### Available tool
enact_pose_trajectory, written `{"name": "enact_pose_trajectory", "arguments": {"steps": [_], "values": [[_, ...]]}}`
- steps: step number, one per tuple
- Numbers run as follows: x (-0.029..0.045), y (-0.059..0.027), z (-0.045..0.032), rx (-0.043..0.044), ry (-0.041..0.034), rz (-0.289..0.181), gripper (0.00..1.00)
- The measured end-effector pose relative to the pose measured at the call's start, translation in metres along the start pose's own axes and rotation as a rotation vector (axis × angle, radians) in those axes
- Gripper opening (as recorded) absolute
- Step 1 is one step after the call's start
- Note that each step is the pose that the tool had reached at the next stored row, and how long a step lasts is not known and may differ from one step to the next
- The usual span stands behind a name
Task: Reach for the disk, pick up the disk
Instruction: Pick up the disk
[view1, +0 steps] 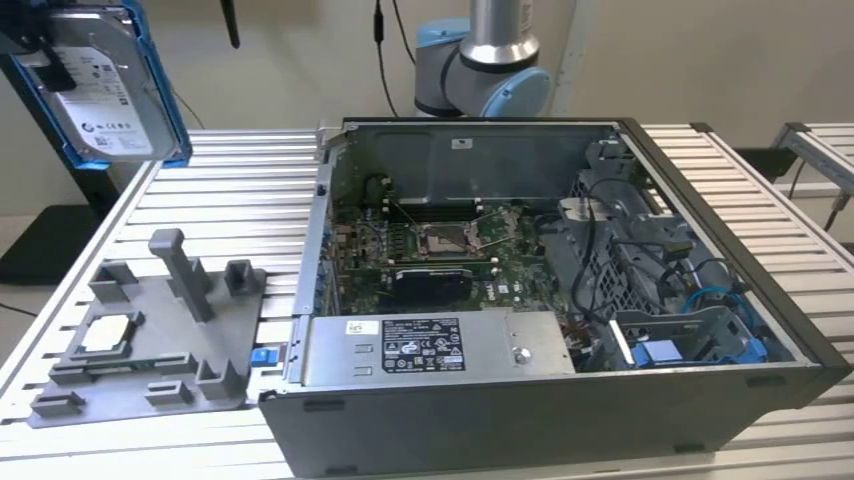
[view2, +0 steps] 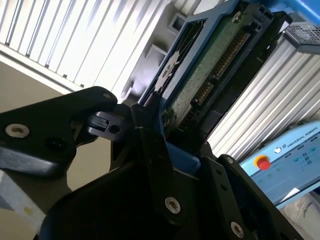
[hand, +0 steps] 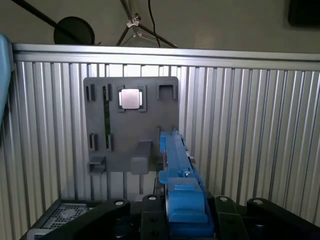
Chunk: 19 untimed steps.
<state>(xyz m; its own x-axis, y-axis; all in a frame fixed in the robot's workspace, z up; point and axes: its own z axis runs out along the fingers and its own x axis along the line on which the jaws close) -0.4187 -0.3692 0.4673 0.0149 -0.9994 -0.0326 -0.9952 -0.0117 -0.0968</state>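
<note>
Disk (view1: 110, 92): you see it in the air at the exterior view's upper left, label outward, well above the surface (view1: 240, 170). End effector (view2: 159, 131): clamped on its blue carrier rail. Grey tray (view1: 167, 345) with square chip (view1: 107, 335) lies below; open computer case (view1: 534, 425) stands beside the tray.

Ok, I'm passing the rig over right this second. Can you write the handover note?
End effector: shut on the disk, clamped on its blue carrier edge.
Disk: held in the air, off the table, at the exterior view's left. In the first wrist view the grey tray and its chip lie beyond it.
Done: reach and pickup, judging by the lifted disk.
Left: nothing of this task that I can see.
</note>
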Motion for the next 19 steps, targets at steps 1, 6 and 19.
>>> {"name": "enact_pose_trajectory", "arguments": {"steps": [1,6,19], "values": [[0.0000,-0.0026,0.0003,0.0000,0.0000,0.000,0.00],[0.0001,-0.0139,0.0014,-0.0001,-0.0002,-0.001,0.00],[0.0007,-0.0608,0.0059,-0.0015,-0.0003,-0.002,0.00]]}}
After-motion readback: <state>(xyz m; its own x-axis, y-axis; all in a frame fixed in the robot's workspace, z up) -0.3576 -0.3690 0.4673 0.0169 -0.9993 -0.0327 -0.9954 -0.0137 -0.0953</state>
